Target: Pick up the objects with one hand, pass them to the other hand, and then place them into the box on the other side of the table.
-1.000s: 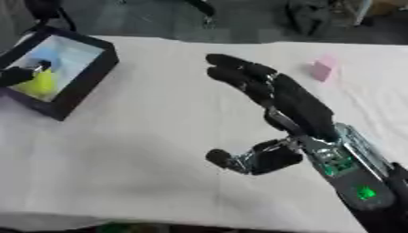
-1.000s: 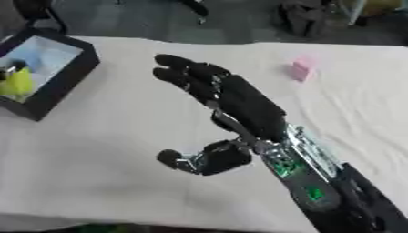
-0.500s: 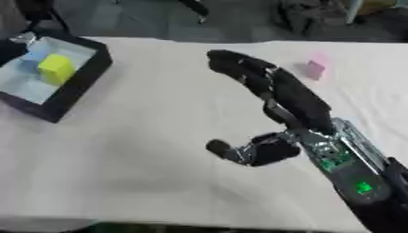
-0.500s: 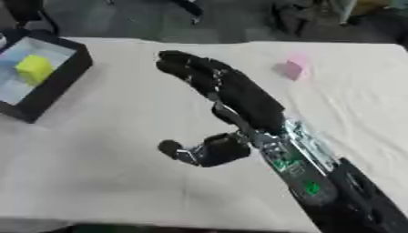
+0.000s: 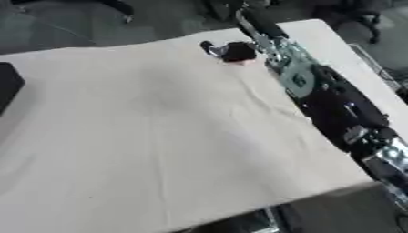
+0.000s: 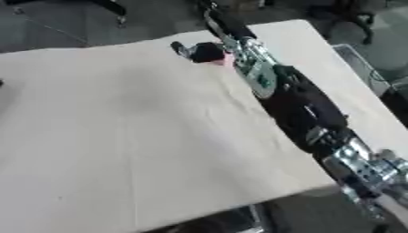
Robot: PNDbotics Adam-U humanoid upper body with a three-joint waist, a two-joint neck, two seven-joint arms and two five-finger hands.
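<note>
1. The bench (image 5: 159, 136) is covered with a cream cloth that has a few soft wrinkles. It lies askew in both views, and its far edge runs up toward the right.
2. Beyond the far edge there is a dark grey floor (image 5: 72, 27). On it stand some dark legs of furniture, which I cannot make out well.
3. At the left edge of the left eye view, a small dark corner of the box (image 5: 6, 86) shows on the bench. Its inside is not visible.
4. The right arm (image 6: 295, 100) stretches along the right side of the bench, from the lower right corner up to the far edge. It is black with silver parts and a green board.
5. The right hand (image 5: 229, 50) is at the far end of the bench, with its thumb pointing to the left. Its fingers go out of sight at the top, so I cannot tell if they are straight or curled.
6. Well below the hand a small pink object (image 6: 226, 61) shows, lying on the bench and partly hidden by the hand. The hand does not hold it.
7. The left hand shows in no view.
</note>
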